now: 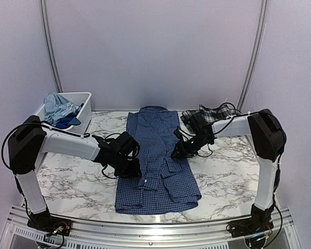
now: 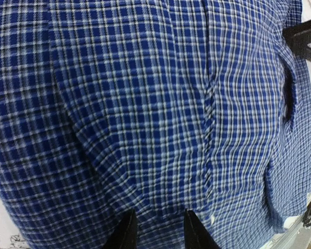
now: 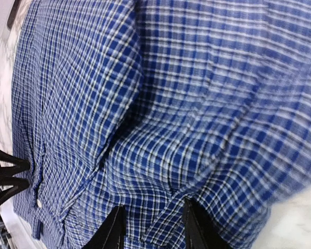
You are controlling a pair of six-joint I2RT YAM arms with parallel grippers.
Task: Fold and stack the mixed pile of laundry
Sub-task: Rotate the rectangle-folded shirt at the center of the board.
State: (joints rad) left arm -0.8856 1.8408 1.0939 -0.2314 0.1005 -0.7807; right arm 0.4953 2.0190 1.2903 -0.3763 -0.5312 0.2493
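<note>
Now the shirt [image 1: 155, 155] is laid flat in the middle of the table [image 1: 228, 176]. Near its side edges are the partly open left gripper [image 2: 156, 231] and right gripper [image 3: 151, 228], probably so that a fold can be made.

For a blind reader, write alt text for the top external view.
A navy checked shirt lies flat on a marble table, the left gripper and right gripper at its sides. A white bin of clothes stands back left, a plaid garment back right.

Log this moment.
shirt spread mid-table | left gripper at its left edge | right gripper at right edge | grips unclear | plaid back right
</note>
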